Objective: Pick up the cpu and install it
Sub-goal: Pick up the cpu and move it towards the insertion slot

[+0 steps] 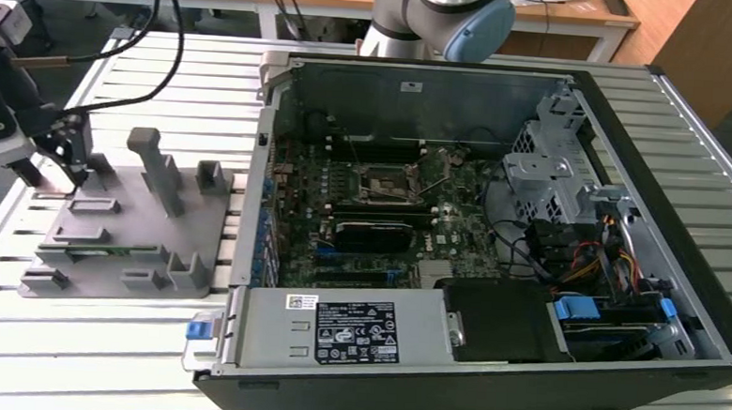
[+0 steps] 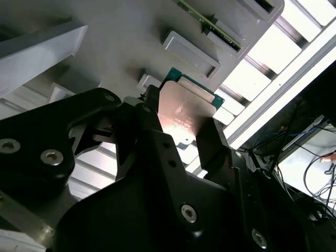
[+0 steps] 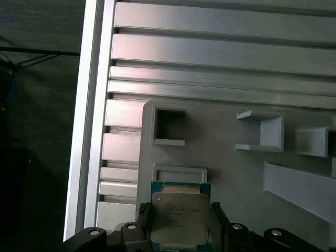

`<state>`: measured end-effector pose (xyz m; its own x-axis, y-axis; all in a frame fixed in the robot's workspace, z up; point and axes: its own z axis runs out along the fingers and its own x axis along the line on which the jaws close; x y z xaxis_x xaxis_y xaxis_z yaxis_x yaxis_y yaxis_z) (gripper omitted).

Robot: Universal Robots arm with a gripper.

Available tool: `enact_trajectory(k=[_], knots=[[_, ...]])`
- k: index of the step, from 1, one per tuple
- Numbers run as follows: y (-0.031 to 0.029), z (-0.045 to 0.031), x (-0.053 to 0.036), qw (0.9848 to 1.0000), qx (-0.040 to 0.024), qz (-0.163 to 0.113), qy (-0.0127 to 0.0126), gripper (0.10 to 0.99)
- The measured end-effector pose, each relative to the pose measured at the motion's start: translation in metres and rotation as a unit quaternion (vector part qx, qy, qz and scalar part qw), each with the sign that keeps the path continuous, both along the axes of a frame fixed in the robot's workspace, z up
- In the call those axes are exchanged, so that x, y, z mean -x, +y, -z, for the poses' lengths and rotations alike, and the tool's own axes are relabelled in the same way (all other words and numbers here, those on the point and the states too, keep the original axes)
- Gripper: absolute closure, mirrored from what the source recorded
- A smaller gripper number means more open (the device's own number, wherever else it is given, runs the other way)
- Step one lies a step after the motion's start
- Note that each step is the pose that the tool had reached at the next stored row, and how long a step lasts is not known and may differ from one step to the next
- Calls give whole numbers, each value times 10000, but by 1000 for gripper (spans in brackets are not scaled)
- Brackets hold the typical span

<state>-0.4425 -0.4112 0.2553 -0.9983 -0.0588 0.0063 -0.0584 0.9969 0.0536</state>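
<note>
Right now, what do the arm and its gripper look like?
The arm is silver-grey tubing with a pale blue joint cap. The gripper is matte black, with jointed linkage fingers fastened by silver screws. Black cables trail from the wrist.

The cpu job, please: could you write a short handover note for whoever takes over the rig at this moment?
Gripper: the black gripper is shut on the cpu, a small flat square chip with a silvery metal top, with a finger on each of two opposite edges.
Where: it is at the grey plastic fixture plate, at the exterior view's left, outside the open black computer case.
Done: the cpu is gripped.
Left: the install. The black square socket frame on the green motherboard lies inside the case, well away from the gripper.
</note>
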Motion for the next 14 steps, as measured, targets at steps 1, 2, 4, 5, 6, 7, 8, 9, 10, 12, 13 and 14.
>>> enact_trajectory(k=[1, 2, 4, 5, 6, 7, 8, 9, 10, 12, 13, 14], knots=[[0, -47, 0, 10000, 0, 0, 1, 557], [0, -88, 0, 10000, 1, 0, 1, 557], [0, -139, 0, 10000, 0, 0, 1, 557], [0, -147, 0, 10000, 1, 0, 2, 557], [0, -147, 0, 10000, 0, 0, 0, 557], [0, -148, 0, 10000, 2, -1, 0, 557], [2, -152, -1, 10000, 14, -1, 1, 557], [2, -153, 0, 10000, 30, -1, 1, 557], [3, -154, 0, 10000, 45, 0, 1, 557], [3, -161, 0, 10000, 56, -1, 2, 557], [3, -165, 0, 10000, 56, -1, 1, 557], [4, -173, 0, 10000, 56, 0, 0, 557]])
